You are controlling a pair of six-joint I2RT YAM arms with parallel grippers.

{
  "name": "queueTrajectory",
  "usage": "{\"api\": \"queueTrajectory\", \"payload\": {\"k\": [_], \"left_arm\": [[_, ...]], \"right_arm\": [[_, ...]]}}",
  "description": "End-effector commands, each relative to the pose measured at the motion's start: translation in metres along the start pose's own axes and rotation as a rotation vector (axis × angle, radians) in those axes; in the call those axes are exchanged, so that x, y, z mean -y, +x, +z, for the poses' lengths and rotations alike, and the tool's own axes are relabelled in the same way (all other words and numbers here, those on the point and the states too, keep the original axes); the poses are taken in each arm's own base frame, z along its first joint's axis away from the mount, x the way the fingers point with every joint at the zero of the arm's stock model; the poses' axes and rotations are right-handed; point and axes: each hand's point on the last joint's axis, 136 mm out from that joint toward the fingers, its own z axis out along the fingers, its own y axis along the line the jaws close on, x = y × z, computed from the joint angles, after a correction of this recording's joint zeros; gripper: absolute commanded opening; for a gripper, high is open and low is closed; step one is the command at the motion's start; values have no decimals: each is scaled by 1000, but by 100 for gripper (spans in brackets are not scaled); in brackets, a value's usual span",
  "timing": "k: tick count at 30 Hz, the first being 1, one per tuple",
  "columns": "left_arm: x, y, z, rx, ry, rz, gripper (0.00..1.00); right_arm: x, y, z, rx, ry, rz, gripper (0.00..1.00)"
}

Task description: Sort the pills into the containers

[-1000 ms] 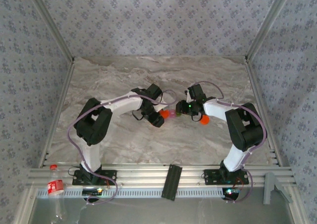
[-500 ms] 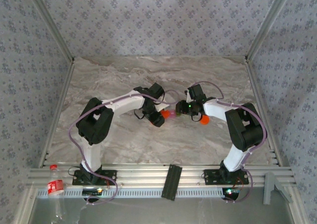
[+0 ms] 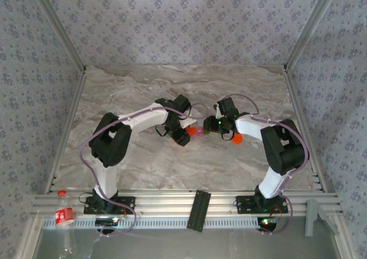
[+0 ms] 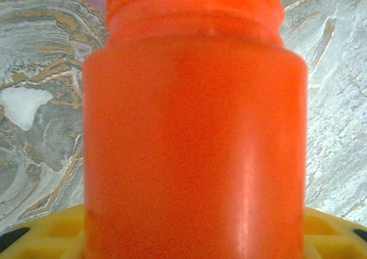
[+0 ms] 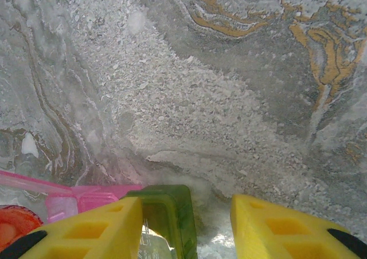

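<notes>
A: Containers (image 5: pixel 163 204)?
B: Joined pink and green pair, mid-table (image 3: pixel 143 87); contents unreadable.
A: Grippers?
B: Left gripper (image 3: pixel 183 136) clamped round orange bottle (image 4: pixel 192 138), just beside the pair. Right gripper (image 5: pixel 186 204) spread; green box against one finger.
A: Clearance?
B: Bare marble around; walls well apart.

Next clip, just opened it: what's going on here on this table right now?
The left hand holds the orange bottle, its neck pointing toward the containers. The right hand is down at them, straddling the olive-green compartment, with the pink compartment joined beside it. Whether the right hand is gripping is unclear.
</notes>
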Motion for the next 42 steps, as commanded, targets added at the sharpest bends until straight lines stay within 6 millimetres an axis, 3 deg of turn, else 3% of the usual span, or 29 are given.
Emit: {"api": "queueTrajectory", "payload": {"k": [1, 42], "left_arm": [[4, 0, -1, -33, -1, 33, 0], [-3, -7, -9, -155, -116, 155, 0]], "right_arm": [[9, 13, 5, -37, 36, 10, 46], [9, 15, 6, -43, 39, 6, 46]]}}
